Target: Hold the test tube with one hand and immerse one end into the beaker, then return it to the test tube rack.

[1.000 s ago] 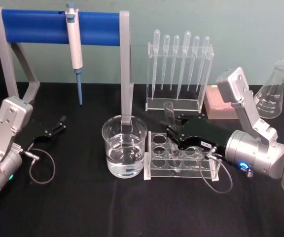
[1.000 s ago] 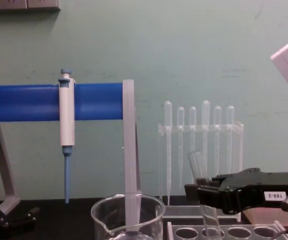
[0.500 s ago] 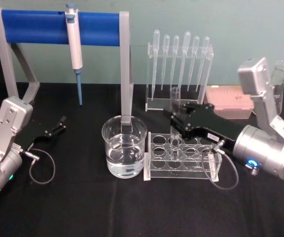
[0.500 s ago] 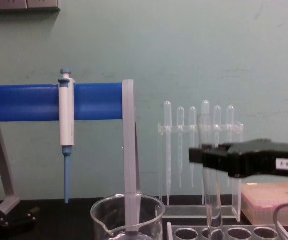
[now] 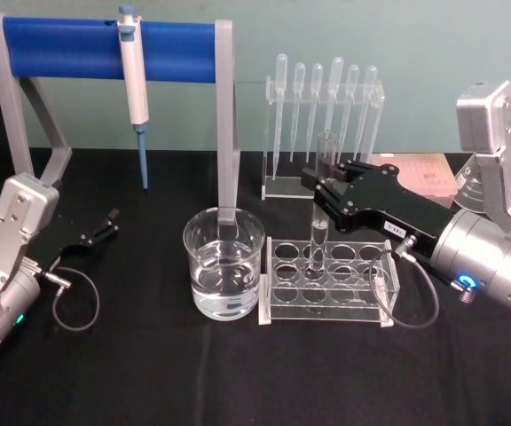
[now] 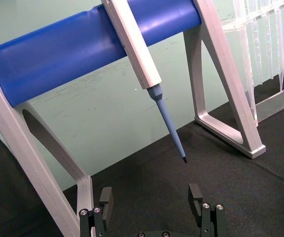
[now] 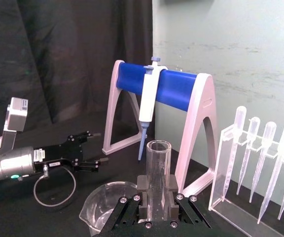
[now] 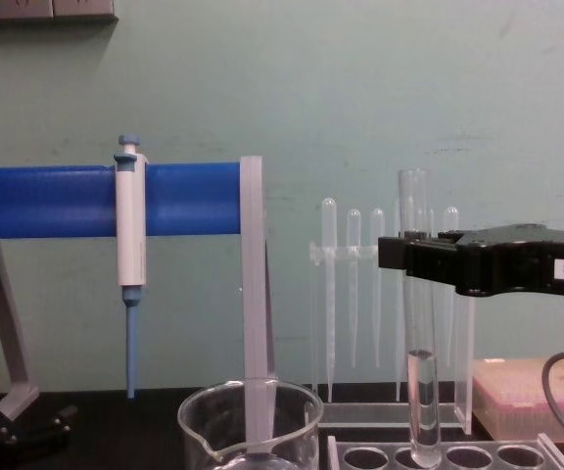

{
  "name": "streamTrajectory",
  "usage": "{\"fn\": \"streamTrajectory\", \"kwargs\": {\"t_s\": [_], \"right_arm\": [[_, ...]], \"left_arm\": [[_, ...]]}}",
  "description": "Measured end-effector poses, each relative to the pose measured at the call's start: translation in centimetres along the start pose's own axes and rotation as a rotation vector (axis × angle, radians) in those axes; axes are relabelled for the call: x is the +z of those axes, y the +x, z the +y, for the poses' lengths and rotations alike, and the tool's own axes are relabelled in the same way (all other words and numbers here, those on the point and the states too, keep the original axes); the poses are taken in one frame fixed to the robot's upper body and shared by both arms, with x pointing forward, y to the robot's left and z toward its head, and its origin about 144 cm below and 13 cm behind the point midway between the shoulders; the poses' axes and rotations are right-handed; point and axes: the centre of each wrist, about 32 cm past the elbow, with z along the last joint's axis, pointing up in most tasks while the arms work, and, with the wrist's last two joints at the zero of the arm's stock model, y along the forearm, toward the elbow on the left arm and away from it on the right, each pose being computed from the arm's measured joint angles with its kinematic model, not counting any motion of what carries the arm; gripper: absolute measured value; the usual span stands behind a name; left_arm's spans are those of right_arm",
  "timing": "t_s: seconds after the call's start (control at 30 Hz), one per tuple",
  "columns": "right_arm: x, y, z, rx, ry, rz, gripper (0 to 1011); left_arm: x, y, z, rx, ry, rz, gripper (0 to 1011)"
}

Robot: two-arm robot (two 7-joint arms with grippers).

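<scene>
Found the left claw (image 5: pixel 103 225) parked on the black worktop (image 5: pixel 149 373) at 9 o'clock of the beaker (image 5: pixel 204 266), well apart from it, fingers (image 6: pixel 105 200) spread and released, gripping nothing. Noted the white pipette with a blue tip (image 5: pixel 134 89) hung on the blue-barred stand (image 5: pixel 60 46) at 11 o'clock of the beaker. Saw clear liquid in the beaker, set just beside the test tube rack (image 5: pixel 326 317), at its 9 o'clock. Saw the test tube (image 5: pixel 317 238) upright over the rack's middle holes, round end low at a hole's mouth; could not tell whether inside it. Found the right claw (image 5: pixel 321 188) extended in from 3 o'clock, level, clenched on the test tube's upper part just below the open rim. Spotted the pipettes (image 5: pixel 326 106) racked at 12 o'clock of the test tube.
</scene>
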Motion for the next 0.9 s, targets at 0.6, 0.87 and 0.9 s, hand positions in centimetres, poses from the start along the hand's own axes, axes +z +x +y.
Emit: {"fn": "streamTrajectory", "kwargs": {"t_s": [0.6, 0.87, 0.9], "right_arm": [[0.00, -0.01, 0.03, 0.000, 0.000, -0.002, 225], [-0.01, 0.01, 0.04, 0.001, -0.001, -0.001, 225], [-0.02, 0.01, 0.04, 0.001, -0.001, -0.001, 225]], "left_arm": [[0.00, 0.00, 0.00, 0.000, 0.000, 0.000, 1000], [0.00, 0.00, 0.00, 0.000, 0.000, 0.000, 1000], [0.00, 0.00, 0.00, 0.000, 0.000, 0.000, 1000]]}}
